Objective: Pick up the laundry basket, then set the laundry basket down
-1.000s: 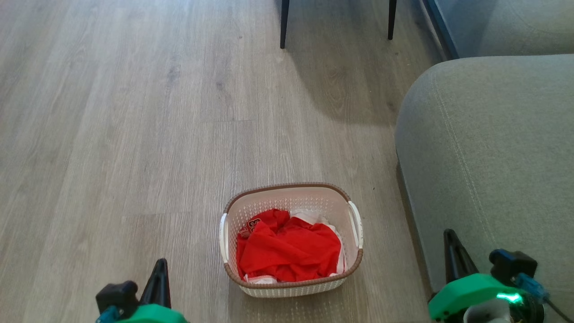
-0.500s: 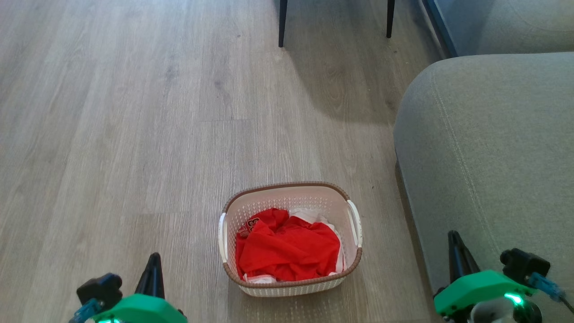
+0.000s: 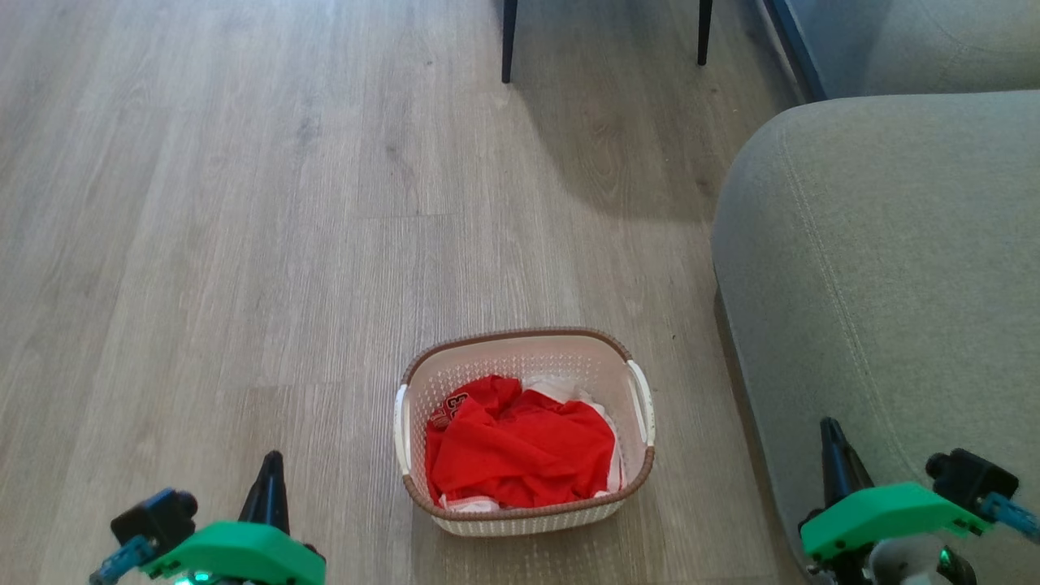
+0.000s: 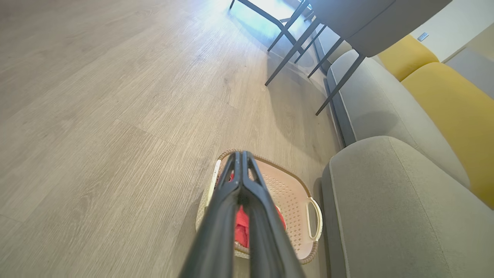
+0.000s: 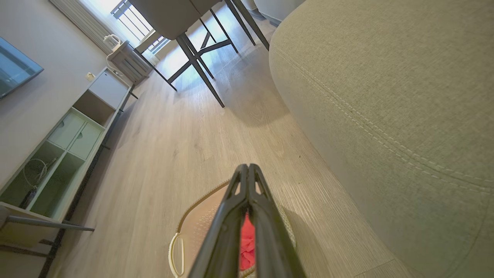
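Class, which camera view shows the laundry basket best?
The head view: the whole laundry basket, red clothes inside, nothing in front. In the left wrist view the left gripper covers its middle; in the right wrist view the right gripper hides part and the frame edge crops it.

Wood floor point(image 3: 244, 203), grey sofa arm point(image 3: 886, 268), dark chair legs point(image 3: 509, 41)

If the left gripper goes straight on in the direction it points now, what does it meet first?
Probably the wooden floor just past the far rim of the laundry basket; the shut left gripper lines up with that rim, so depth leaves it uncertain.
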`<state>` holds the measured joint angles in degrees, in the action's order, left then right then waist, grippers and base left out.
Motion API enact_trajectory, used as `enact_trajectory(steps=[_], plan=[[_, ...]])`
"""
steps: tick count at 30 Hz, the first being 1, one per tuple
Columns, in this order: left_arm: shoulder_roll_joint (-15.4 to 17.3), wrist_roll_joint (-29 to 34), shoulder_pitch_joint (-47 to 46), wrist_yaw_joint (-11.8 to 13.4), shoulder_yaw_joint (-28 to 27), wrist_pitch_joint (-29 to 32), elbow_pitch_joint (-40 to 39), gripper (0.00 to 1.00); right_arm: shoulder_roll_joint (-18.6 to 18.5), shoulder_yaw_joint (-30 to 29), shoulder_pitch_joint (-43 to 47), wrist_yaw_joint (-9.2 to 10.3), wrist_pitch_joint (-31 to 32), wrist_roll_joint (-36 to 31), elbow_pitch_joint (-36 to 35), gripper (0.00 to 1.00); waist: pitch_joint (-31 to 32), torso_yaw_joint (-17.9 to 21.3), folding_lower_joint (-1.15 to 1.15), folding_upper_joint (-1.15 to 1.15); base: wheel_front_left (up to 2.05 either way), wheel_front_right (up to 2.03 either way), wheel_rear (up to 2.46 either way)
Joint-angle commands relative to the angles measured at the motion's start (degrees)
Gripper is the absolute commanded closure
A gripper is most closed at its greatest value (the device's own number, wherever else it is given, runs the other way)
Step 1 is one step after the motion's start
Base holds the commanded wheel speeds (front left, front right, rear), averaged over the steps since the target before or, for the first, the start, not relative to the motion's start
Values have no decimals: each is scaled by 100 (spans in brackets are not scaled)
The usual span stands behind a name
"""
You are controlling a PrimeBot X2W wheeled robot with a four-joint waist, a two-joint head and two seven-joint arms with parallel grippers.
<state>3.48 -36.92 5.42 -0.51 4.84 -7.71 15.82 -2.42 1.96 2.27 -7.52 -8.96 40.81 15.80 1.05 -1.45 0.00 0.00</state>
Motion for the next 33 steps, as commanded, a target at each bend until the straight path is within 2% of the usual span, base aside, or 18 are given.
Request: enact_trajectory(steps=[1, 33], plan=[[6, -147, -315, -40, -138, 30, -176, 100, -111, -4, -342, 1, 38, 155, -189, 100, -2, 2, 0, 0, 0, 0, 0], [-19, -2172, -635, -288, -516, 556, -176, 100, -146, -239, -524, 2, 539, 2101, -189, 100, -48, 56, 0, 0, 0, 0, 0]])
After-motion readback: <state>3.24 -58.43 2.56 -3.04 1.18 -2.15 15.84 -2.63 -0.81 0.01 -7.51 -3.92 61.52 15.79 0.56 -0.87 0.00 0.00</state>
